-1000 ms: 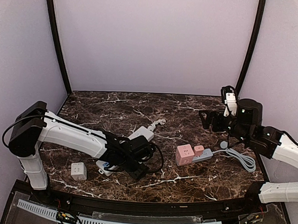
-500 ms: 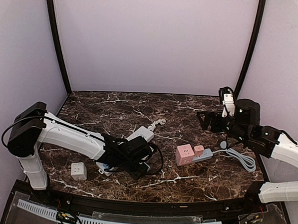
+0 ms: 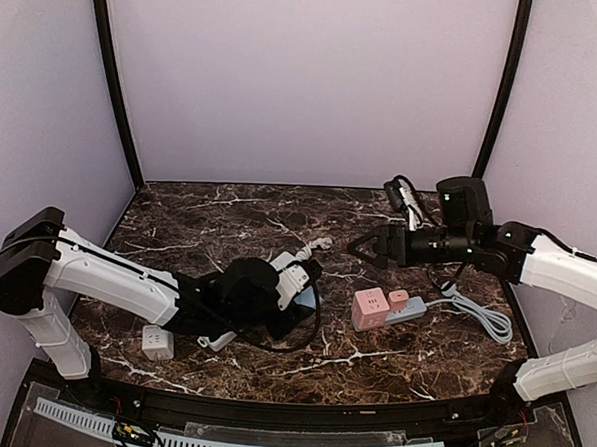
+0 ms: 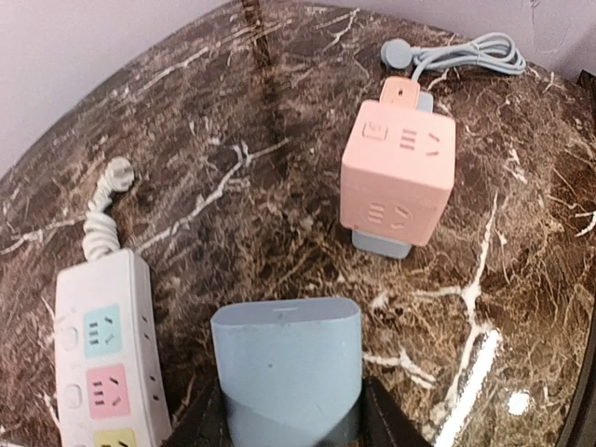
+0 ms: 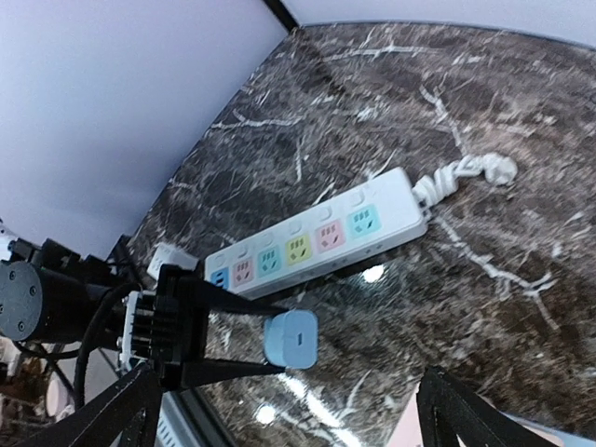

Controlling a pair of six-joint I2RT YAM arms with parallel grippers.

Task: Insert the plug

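Note:
The plug [image 4: 285,372] is a pale blue-grey block with rounded corners, and my left gripper [image 4: 285,424] is shut on its lower sides, holding it well above the table. From the right wrist view the plug [image 5: 291,339] hangs between the left arm's black fingers [image 5: 223,312], beside the white power strip [image 5: 317,244] with coloured sockets. In the top view the left gripper [image 3: 293,288] sits beside the far half of that strip [image 3: 276,270]. My right gripper [image 3: 362,245] hovers open above the table's middle right, holding nothing.
A pink cube socket [image 3: 370,308] stands on a grey base with a small pink plug [image 3: 399,299] beside it. Its grey cable [image 3: 479,315] coils off to the right. A small white cube adapter [image 3: 156,341] lies at the near left.
My left gripper has shut on the plug, turned and carried it a little to the right. The right arm has swung left from the table's right edge, out over the marble.

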